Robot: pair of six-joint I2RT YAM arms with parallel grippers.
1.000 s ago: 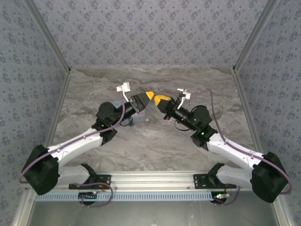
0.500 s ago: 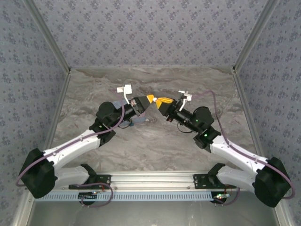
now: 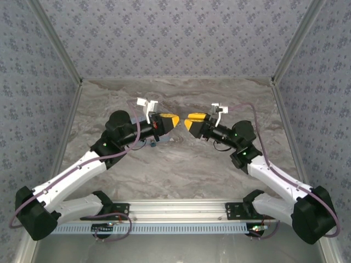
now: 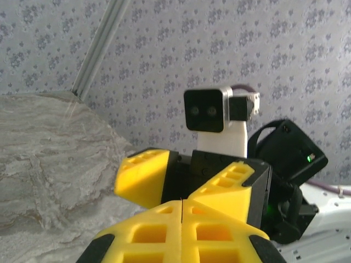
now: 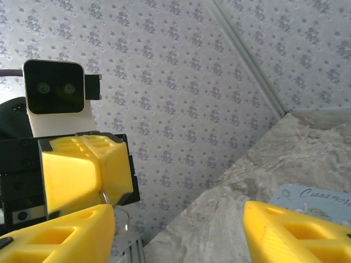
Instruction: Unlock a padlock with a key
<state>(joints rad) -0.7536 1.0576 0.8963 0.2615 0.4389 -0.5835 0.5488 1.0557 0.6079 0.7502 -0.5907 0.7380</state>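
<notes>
My left gripper (image 3: pixel 174 120) is raised over the middle of the table, shut, tip to tip with my right gripper (image 3: pixel 191 121). In the left wrist view its yellow fingers (image 4: pixel 164 230) are pressed together along one seam. A thin silvery key ring (image 5: pixel 104 195) hangs from under the left gripper (image 5: pixel 93 175); the key itself is hidden between the pads. The right gripper (image 5: pixel 178 219) is open with nothing between its fingers (image 4: pixel 143 176). The padlock is hidden.
A pale blue tin (image 5: pixel 315 198) with printed lettering lies on the marble table (image 3: pixel 181 164), partly under the left arm (image 3: pixel 152 143). Patterned walls close off the back and both sides. A metal rail (image 3: pixel 181 207) runs along the near edge.
The right gripper has opened and drawn back slightly to the right. The left gripper has closed. Both arms swung so that the grippers now face each other level.
</notes>
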